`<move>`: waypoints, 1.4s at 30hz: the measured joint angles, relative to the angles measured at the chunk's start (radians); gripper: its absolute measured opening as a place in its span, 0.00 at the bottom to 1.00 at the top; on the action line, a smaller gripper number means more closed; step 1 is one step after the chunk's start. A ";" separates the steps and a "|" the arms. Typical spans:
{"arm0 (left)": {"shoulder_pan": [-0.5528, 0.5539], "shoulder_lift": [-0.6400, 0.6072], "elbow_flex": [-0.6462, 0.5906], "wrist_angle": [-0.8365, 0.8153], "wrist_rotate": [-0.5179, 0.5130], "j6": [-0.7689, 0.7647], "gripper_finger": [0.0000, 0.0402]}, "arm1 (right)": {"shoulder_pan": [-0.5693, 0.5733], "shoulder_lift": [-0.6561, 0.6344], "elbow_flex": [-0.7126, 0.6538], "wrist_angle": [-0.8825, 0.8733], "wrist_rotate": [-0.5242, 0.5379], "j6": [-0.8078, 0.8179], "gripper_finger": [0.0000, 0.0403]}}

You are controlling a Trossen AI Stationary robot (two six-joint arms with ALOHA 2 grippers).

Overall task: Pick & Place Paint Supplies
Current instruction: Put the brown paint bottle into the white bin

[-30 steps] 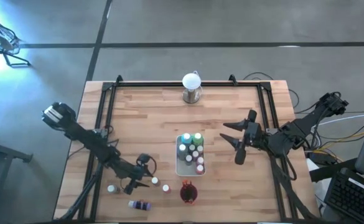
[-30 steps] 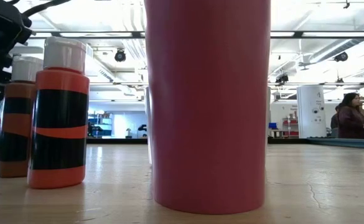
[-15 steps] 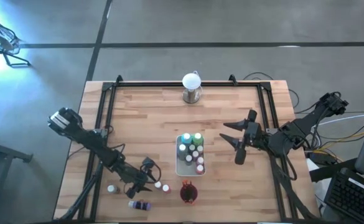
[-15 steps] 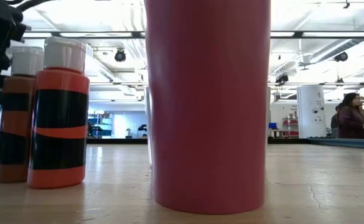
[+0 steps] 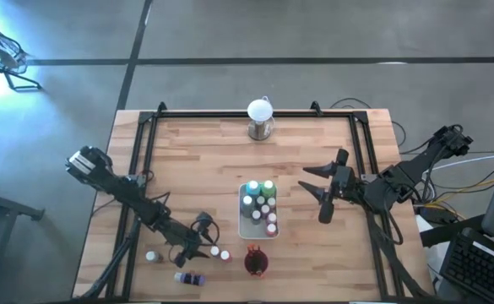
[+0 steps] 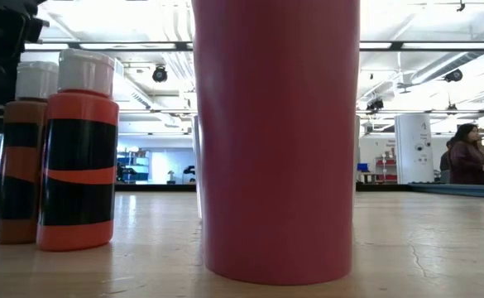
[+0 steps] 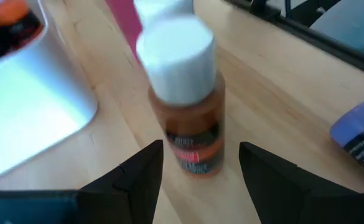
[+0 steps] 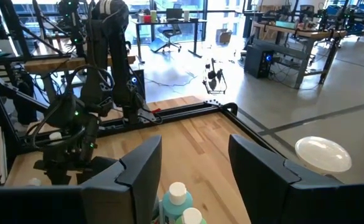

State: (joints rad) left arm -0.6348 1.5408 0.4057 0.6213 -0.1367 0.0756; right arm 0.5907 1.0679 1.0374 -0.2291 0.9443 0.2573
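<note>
Here the left hand sits low near the surface's front edge, its fingers spread on either side of an upright brown paint bottle without touching it. A second white-capped orange bottle stands just beside, near the dark red cup, and a purple bottle lies on its side close to the front edge. More bottles fill the white tray at mid-surface. The right hand hangs released and empty, toward the right edge.
</note>
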 joint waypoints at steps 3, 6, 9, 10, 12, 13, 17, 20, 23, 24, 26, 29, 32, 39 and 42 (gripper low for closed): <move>0.000 0.012 0.001 0.025 0.008 0.011 0.54 | 0.000 0.000 0.000 0.000 -0.001 0.000 0.44; 0.001 0.037 0.007 0.038 0.028 0.009 0.54 | 0.000 0.000 0.000 0.000 -0.001 0.000 0.46; 0.005 0.065 0.008 0.082 0.047 0.009 0.54 | 0.000 0.000 0.000 0.000 -0.001 0.000 0.48; 0.007 0.075 0.008 0.098 0.050 0.009 0.54 | 0.000 0.000 0.000 0.000 -0.001 0.000 0.49; 0.010 0.095 0.008 0.131 0.059 0.009 0.54 | 0.000 0.000 0.000 0.000 -0.001 0.000 0.50; 0.012 0.105 0.008 0.148 0.069 0.008 0.54 | 0.000 0.000 0.000 0.000 -0.001 0.000 0.50; 0.019 0.137 0.008 0.199 0.096 0.002 0.54 | 0.000 0.000 0.000 0.000 -0.001 0.001 0.52; 0.024 0.164 0.008 0.250 0.105 0.002 0.54 | 0.000 0.000 0.000 0.000 -0.001 0.000 0.51; 0.027 0.190 0.008 0.294 0.119 0.002 0.54 | 0.000 0.000 0.000 0.000 -0.001 -0.004 0.50; 0.027 0.197 0.008 0.306 0.119 0.001 0.54 | 0.000 0.000 0.000 0.000 -0.001 -0.004 0.49; 0.029 0.212 0.008 0.333 0.120 0.000 0.54 | 0.000 0.000 0.000 0.000 -0.001 -0.007 0.48; 0.030 0.233 0.009 0.373 0.120 -0.006 0.54 | 0.000 0.000 0.000 0.000 -0.001 -0.022 0.48; 0.032 0.254 0.015 0.394 0.120 -0.011 0.54 | 0.000 0.000 0.000 0.000 -0.001 -0.026 0.49; 0.032 0.246 0.016 0.398 0.120 -0.022 0.39 | 0.000 0.000 0.000 0.000 -0.001 -0.029 0.51; 0.032 0.215 0.015 0.358 0.121 -0.024 0.28 | 0.000 0.000 0.000 0.000 -0.001 -0.022 0.49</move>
State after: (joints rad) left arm -0.6033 1.7562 0.4211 0.9790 -0.0152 0.0516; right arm 0.5907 1.0679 1.0378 -0.2287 0.9432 0.2349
